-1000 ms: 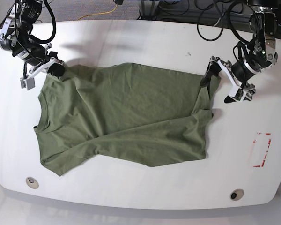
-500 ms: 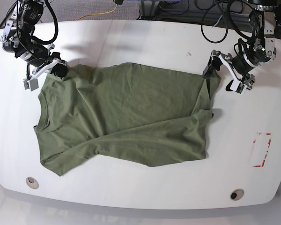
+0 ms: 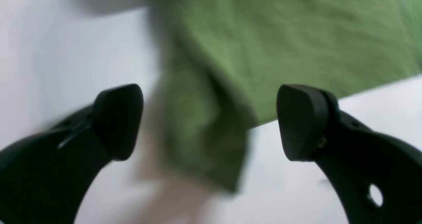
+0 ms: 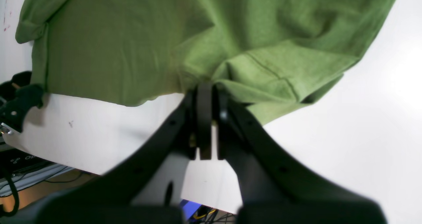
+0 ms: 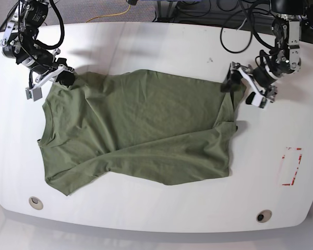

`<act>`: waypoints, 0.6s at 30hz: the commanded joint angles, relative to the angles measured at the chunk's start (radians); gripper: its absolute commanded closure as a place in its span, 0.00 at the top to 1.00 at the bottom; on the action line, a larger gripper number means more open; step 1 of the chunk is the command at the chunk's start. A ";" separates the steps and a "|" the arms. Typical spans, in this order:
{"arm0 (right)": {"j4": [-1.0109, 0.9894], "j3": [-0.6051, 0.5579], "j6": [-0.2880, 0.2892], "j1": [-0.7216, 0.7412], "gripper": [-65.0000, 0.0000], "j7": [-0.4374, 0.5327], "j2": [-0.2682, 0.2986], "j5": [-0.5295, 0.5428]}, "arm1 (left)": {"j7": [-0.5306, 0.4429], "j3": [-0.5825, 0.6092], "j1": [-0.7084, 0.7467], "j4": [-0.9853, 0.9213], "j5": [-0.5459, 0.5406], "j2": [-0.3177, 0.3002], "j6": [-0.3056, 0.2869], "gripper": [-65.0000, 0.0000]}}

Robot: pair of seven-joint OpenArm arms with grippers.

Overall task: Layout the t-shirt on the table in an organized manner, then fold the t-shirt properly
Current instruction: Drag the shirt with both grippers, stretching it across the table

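The olive-green t-shirt (image 5: 141, 130) lies spread and wrinkled on the white table (image 5: 161, 47), its lower hem folded over on a diagonal. On the base view's left, my right gripper (image 5: 65, 78) is shut on the shirt's top left corner. The right wrist view shows its closed tips (image 4: 204, 95) pinching a fold of green cloth (image 4: 132, 36). My left gripper (image 5: 242, 89) stands open at the shirt's top right corner. In the left wrist view its black fingers (image 3: 118, 118) are wide apart, with the blurred cloth corner (image 3: 204, 135) between them.
Two round grommet holes (image 5: 35, 202) (image 5: 263, 215) sit near the front edge. A red dashed rectangle (image 5: 291, 166) marks the table at the right. Black cables (image 5: 240, 21) and a yellow one (image 5: 120, 13) run behind the far edge.
My left arm has swung down and in toward the shirt's top right corner, its gripper still open. My right gripper has stayed shut on the top left corner, almost unmoved.
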 commanded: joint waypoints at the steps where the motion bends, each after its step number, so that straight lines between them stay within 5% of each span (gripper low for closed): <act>1: 0.014 0.007 0.003 0.006 0.00 0.015 0.015 0.017 | 0.024 0.025 0.000 0.011 0.007 -0.003 -0.008 0.95; 10: 0.014 0.007 0.003 0.007 0.00 0.017 0.015 0.017 | 0.024 0.028 -0.004 0.014 0.165 0.008 -0.006 0.92; 18: 0.014 0.007 0.003 0.007 0.00 0.017 0.015 0.017 | 0.024 0.025 -0.015 0.014 0.232 0.025 -0.006 0.61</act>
